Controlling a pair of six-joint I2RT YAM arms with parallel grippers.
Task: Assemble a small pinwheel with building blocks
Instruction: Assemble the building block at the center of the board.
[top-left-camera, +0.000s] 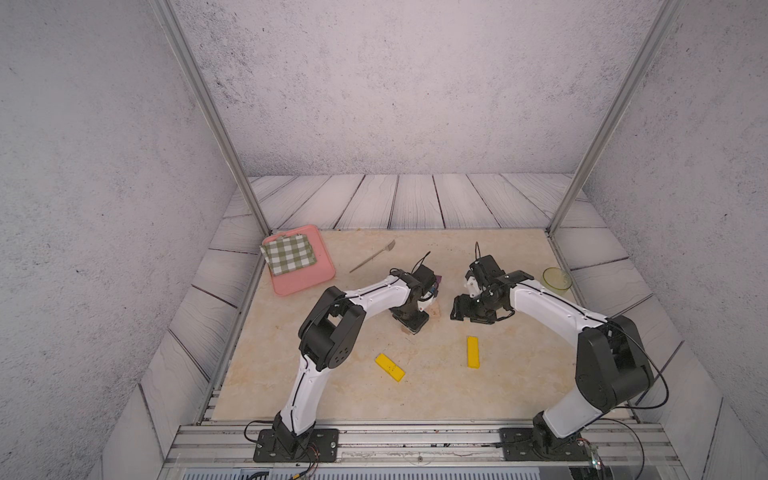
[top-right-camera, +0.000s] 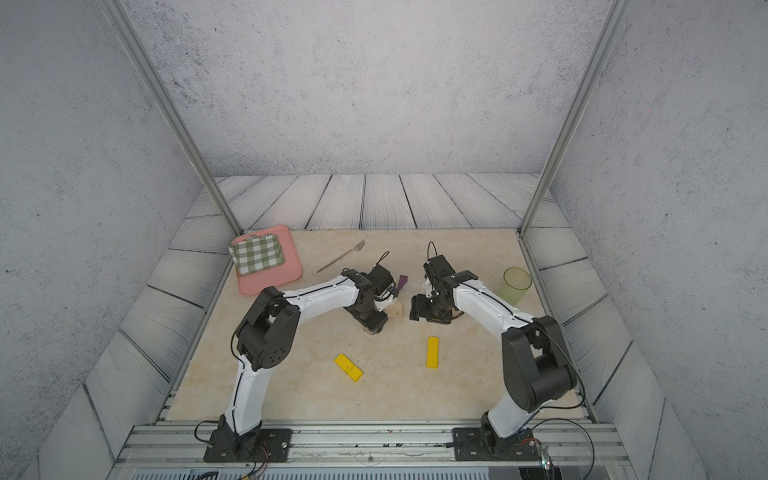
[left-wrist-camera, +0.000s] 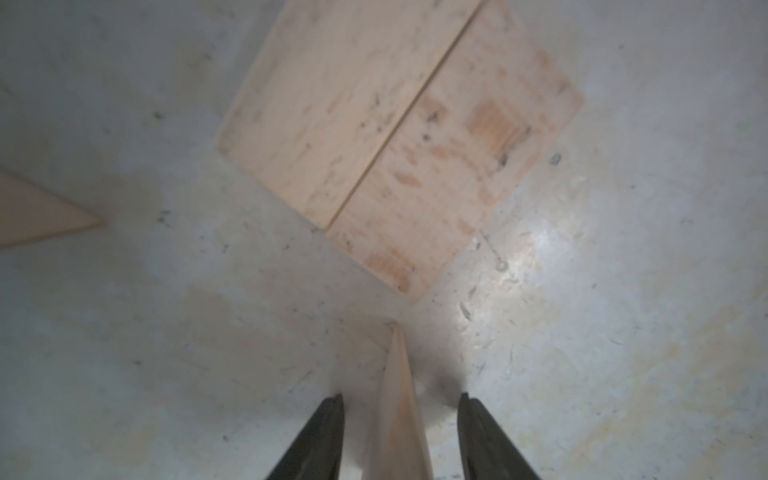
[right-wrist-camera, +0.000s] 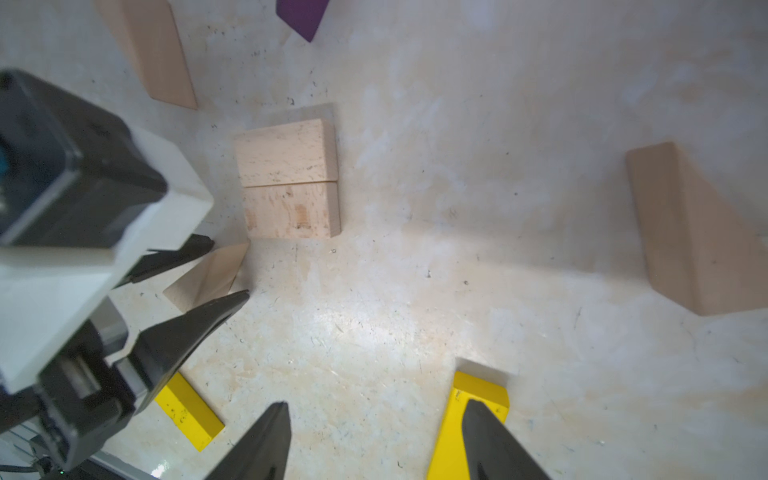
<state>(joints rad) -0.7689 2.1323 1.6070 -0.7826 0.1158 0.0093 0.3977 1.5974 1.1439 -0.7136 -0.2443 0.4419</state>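
Note:
Two tan rectangular blocks (left-wrist-camera: 399, 137) (right-wrist-camera: 286, 178) lie side by side as a square on the table. My left gripper (left-wrist-camera: 401, 401) (top-left-camera: 409, 330) points down just in front of one corner of the square, open. A tan wedge (left-wrist-camera: 401, 415) (right-wrist-camera: 208, 276) stands between its fingers with a gap on each side. My right gripper (right-wrist-camera: 374, 405) (top-left-camera: 457, 311) hovers open and holds nothing, one finger above a yellow bar (right-wrist-camera: 478, 386) (top-left-camera: 472, 352). A second yellow bar (top-left-camera: 390, 367) lies nearer the front. A purple wedge (top-right-camera: 402, 281) (right-wrist-camera: 303, 16) and two more tan wedges (right-wrist-camera: 153, 50) (right-wrist-camera: 698, 232) lie loose around the square.
A pink tray (top-left-camera: 303, 278) with a green checked cloth (top-left-camera: 288, 254) sits at the back left. A grey fork (top-left-camera: 372, 256) lies beside it. A green translucent cup (top-left-camera: 557, 280) stands at the right edge. Metal frame posts rise at the back corners.

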